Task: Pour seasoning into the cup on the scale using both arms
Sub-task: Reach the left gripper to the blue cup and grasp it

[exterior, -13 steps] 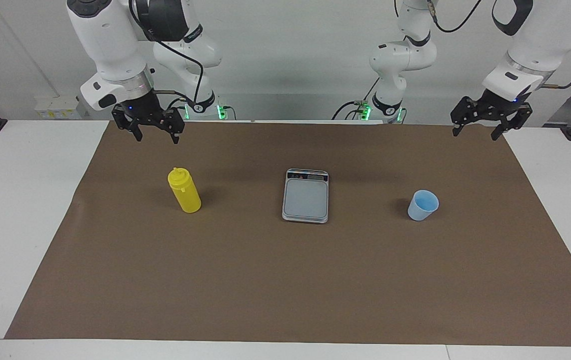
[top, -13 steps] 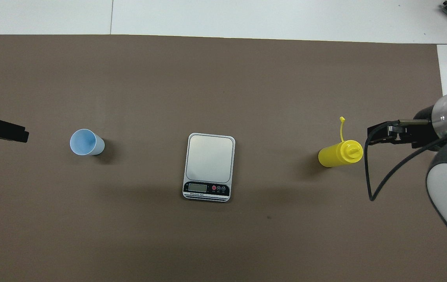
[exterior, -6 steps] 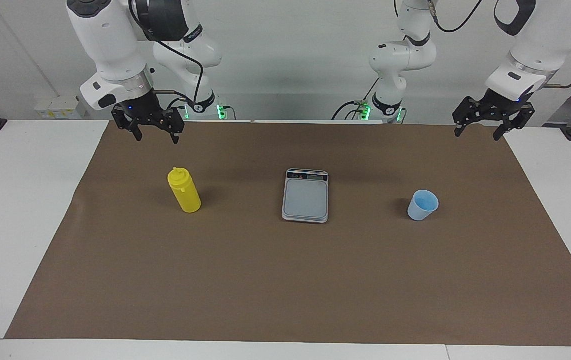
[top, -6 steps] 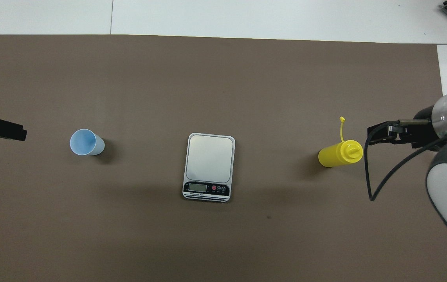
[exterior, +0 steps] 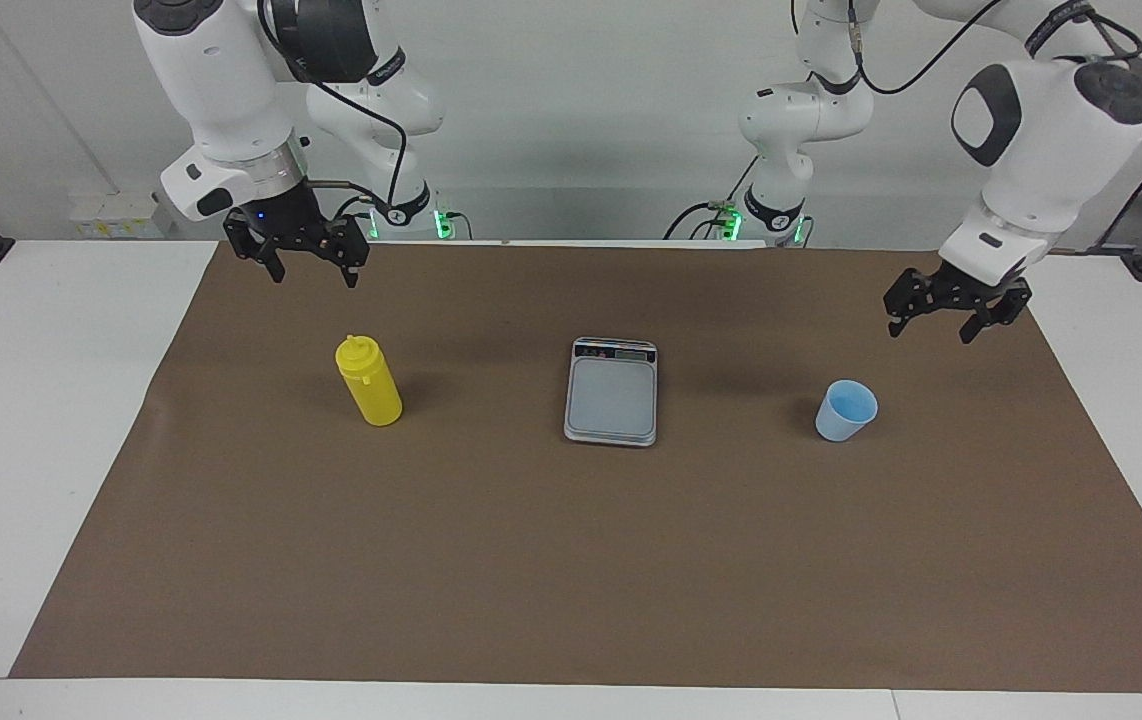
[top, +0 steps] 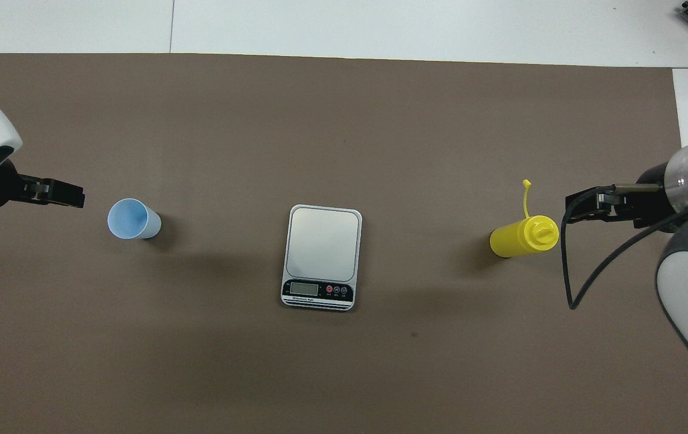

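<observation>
The yellow seasoning bottle (exterior: 369, 383) stands upright on the brown mat toward the right arm's end, its tethered cap hanging open; it also shows in the overhead view (top: 523, 236). The grey scale (exterior: 612, 393) (top: 323, 244) lies mid-table with nothing on its plate. The light-blue cup (exterior: 845, 411) (top: 133, 219) stands upright toward the left arm's end. My right gripper (exterior: 315, 278) (top: 582, 200) is open and empty, raised over the mat beside the bottle. My left gripper (exterior: 929, 334) (top: 76, 197) is open and empty, raised over the mat beside the cup.
The brown mat (exterior: 571, 560) covers most of the white table (exterior: 41, 420). The bottle, the scale and the cup stand in one row across the mat, well apart from each other.
My left arm has swung down and in from the mat's edge toward the cup, its gripper still open. The right arm, bottle, scale and cup have not moved.
</observation>
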You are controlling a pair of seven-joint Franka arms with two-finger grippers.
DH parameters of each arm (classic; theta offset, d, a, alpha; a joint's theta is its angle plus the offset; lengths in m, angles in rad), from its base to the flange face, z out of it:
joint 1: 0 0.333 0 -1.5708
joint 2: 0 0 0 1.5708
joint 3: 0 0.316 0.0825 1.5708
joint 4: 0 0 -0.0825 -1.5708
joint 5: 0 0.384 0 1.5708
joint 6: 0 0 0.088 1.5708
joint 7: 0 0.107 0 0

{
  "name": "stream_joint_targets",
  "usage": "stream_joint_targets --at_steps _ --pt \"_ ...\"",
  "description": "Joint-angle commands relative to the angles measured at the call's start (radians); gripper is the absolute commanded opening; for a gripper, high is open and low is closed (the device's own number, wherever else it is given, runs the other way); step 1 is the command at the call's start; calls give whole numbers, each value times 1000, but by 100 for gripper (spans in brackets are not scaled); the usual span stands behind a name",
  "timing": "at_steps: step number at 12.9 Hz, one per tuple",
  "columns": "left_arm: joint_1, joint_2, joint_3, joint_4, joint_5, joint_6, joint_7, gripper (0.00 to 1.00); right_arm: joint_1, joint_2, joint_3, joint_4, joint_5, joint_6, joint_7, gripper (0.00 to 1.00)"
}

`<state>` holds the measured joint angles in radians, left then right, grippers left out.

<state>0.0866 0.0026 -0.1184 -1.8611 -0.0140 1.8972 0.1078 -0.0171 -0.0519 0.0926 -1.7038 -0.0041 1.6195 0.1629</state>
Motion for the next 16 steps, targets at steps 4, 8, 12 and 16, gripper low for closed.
stream_joint_targets --at_steps 4,8,12,16 --pt "45 16 -3 -257 -15 328 -112 100 -11 -20 4 -25 -2 17 -19 100" --pt "33 45 -3 -308 -73 427 -206 100 -11 -20 4 -23 -2 17 -19 100" --pt "25 102 -4 -334 -73 484 -241 95 -11 -20 4 -25 -2 17 -20 100" --pt "9 106 -3 -363 -73 537 -264 0 -11 -20 4 -25 -2 17 -19 100"
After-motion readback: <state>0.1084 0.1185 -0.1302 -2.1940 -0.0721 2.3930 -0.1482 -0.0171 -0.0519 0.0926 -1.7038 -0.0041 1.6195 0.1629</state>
